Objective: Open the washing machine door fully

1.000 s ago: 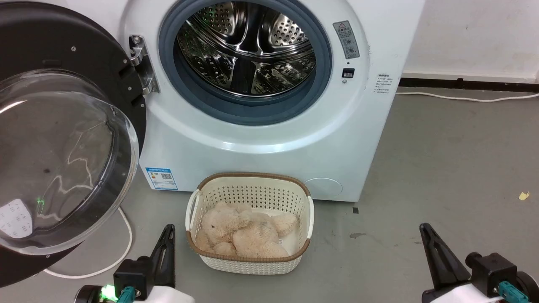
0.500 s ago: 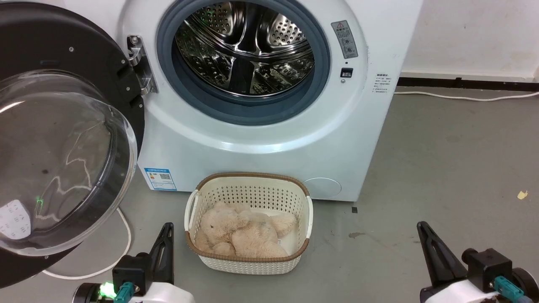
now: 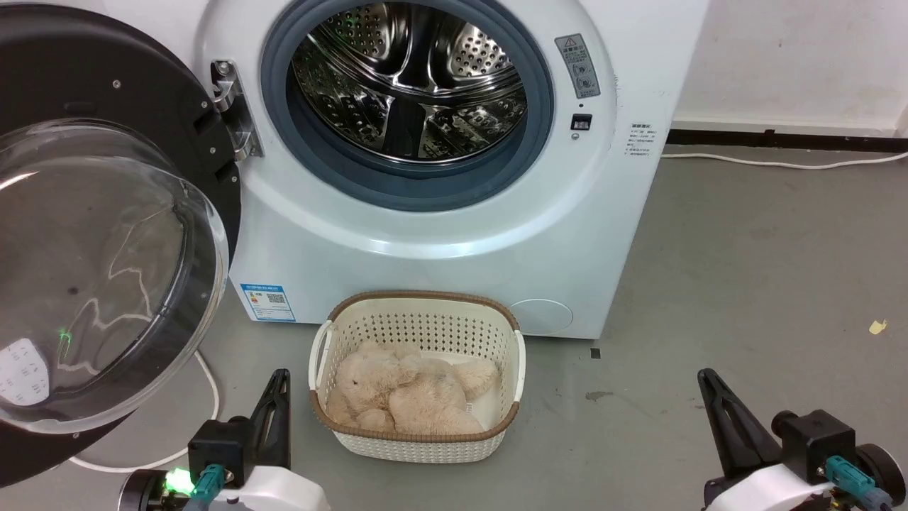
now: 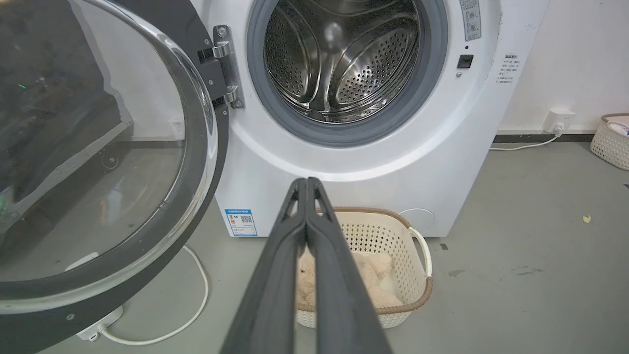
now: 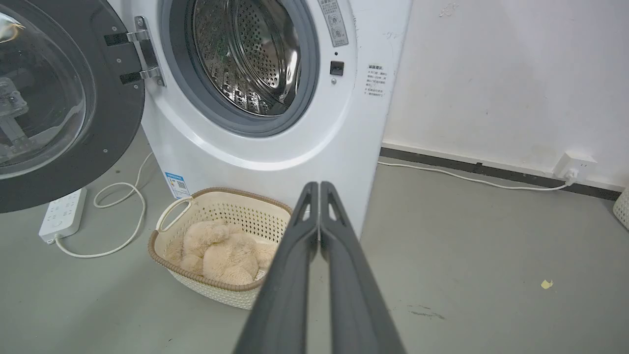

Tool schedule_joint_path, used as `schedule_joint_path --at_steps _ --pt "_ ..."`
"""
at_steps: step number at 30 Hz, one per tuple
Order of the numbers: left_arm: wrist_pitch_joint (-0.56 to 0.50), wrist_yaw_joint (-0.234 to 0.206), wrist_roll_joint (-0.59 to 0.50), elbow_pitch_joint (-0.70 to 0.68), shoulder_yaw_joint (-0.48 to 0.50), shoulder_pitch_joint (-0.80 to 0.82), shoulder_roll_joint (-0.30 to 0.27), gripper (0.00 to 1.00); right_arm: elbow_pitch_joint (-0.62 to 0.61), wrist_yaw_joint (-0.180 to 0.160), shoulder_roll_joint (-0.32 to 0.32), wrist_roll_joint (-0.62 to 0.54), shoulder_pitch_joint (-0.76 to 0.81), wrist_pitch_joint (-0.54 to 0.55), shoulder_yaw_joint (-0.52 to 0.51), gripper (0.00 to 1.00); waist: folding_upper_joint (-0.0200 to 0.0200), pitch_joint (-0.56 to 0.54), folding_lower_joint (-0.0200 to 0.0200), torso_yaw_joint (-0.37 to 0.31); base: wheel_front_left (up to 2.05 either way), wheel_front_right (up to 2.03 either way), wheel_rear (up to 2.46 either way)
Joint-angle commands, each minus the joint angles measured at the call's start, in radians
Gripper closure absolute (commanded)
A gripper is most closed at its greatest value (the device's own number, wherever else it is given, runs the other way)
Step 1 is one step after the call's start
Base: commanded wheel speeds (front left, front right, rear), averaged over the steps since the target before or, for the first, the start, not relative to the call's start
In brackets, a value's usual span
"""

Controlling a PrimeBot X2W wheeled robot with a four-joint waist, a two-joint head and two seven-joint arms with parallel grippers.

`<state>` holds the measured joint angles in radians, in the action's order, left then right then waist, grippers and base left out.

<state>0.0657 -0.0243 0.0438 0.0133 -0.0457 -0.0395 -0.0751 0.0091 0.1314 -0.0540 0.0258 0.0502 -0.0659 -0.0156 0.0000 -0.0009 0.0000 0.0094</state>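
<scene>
My left claw (image 3: 281,376) and right claw (image 3: 702,375) are closed and empty. The washing machine door (image 3: 106,71) seems rigid and glossy; I would push its black rim, not the glass.

Head view looks down, wrist views forward from low; all share the washing machine (image 3: 425,245) and basket (image 3: 425,326)

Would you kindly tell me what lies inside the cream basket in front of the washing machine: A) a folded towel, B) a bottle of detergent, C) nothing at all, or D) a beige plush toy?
D: a beige plush toy lies in the cream basket, which stands just before the washing machine.
</scene>
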Motion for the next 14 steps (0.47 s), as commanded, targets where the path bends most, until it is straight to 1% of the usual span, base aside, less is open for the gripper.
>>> schedule_joint_path --at_steps 1,14 --pt "-0.008 0.004 -0.011 -0.005 0.008 0.015 0.005 1.0 -0.005 -0.001 0.003 -0.008 -0.02 0.008 0.003 1.0 0.0 0.0 0.0 -0.001 0.0 0.0 0.0" --pt "-0.035 0.013 -0.026 -0.009 0.026 0.026 0.014 1.0 -0.007 -0.001 0.003 -0.016 -0.034 0.035 0.009 1.0 0.0 0.0 0.0 -0.005 0.0 0.0 0.0"
